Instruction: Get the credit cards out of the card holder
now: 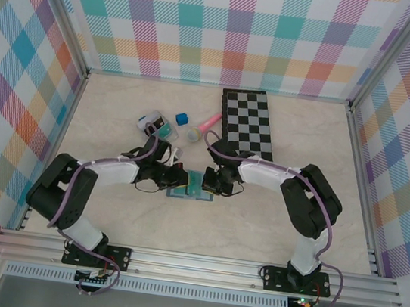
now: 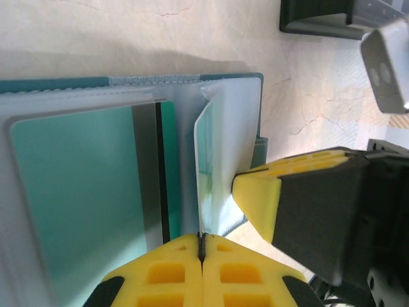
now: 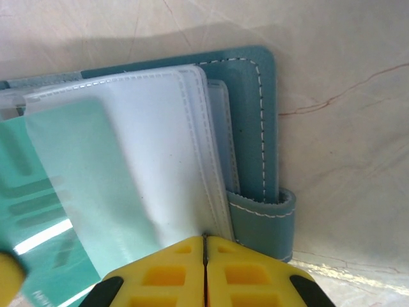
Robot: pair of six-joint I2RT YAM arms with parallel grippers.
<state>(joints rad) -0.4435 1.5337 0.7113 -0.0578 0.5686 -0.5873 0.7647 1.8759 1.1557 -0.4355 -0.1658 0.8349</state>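
- We see the card holder (image 1: 194, 185) lying open at the middle of the desk (image 1: 105, 208), a teal card (image 2: 77, 185) in its pocket.
- The left pincer (image 2: 201, 246) pinches another teal card, partly out of its clear sleeve (image 2: 220, 153); the right pincer (image 3: 204, 246) is pressed together on the holder's sleeve edge.

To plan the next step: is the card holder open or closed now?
Open: the card holder lies spread, its clear sleeves exposed, a teal card showing inside one.

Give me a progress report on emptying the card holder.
Done: the holder lies open. In hand: the left end effector is shut on a teal card partly out of its sleeve, and the right end effector is shut at the sleeves' edge. Left: the teal card sits partly inside its sleeve, so pulling the cards out remains.
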